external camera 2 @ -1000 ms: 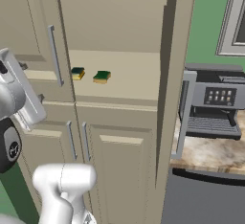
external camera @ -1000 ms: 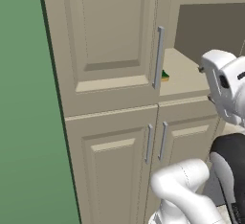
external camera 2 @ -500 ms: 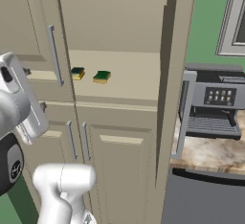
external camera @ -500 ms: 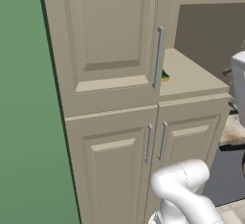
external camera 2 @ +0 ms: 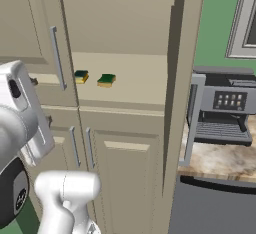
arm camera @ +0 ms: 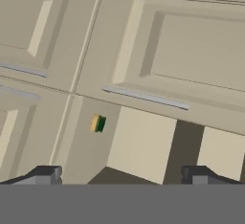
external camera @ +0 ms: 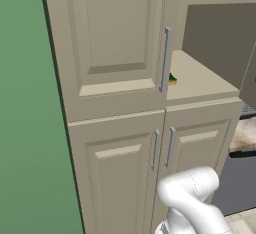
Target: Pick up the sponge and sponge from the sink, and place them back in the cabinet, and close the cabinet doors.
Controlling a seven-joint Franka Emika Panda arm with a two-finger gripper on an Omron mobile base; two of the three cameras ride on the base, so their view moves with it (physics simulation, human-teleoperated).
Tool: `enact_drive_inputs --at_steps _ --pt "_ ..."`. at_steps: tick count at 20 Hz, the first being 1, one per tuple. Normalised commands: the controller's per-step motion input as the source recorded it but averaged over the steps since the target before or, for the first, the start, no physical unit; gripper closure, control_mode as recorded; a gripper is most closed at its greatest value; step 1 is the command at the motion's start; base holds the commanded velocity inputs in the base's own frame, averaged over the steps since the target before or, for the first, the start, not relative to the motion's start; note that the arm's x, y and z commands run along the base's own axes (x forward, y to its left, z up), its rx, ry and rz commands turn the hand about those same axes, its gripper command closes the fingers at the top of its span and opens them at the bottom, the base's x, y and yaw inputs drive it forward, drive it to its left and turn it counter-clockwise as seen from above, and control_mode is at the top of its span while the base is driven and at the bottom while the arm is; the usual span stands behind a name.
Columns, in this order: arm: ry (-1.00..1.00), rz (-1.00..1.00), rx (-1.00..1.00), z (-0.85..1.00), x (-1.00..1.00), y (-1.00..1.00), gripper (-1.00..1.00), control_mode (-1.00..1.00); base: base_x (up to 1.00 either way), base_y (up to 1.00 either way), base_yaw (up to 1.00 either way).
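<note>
Two sponges, green over yellow, unmarked, lie on the cabinet shelf; the claw gapes, released.

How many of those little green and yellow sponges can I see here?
2. Both lie side by side on the cabinet shelf: the left sponge sits close to the closed tall door's handle, the right sponge just beside it. None seems hidden.

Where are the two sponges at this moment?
In the right base view both sponges lie side by side on the inner shelf of the beige cabinet, near its front edge, just right of the closed left door.
</note>
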Motion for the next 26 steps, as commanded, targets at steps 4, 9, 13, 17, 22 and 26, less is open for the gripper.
enact_drive_inputs --at_steps 4,9,13,17,22,26 --pt "0.00 0.00 0.06 0.00 -0.19 -0.29 -1.00 -1.00 0.00 0.00 0.00" --pt "-0.03 0.00 0.04 -0.01 -0.14 -0.32 -1.00 -1.00 0.00 0.00 0.00" --pt "-0.06 0.00 0.00 -0.07 -0.13 -0.29 -1.00 -1.00 0.00 0.00 0.00" --pt "-0.05 0.00 0.00 -0.10 -0.08 -0.26 -1.00 -1.00 0.00 0.00 0.00" --pt "-0.05 0.00 0.01 -0.11 -0.11 -0.29 -1.00 -1.00 0.00 0.00 0.00" --pt "-0.06 0.00 0.01 -0.19 -0.14 -0.27 -1.00 -1.00 0.00 0.00 0.00"
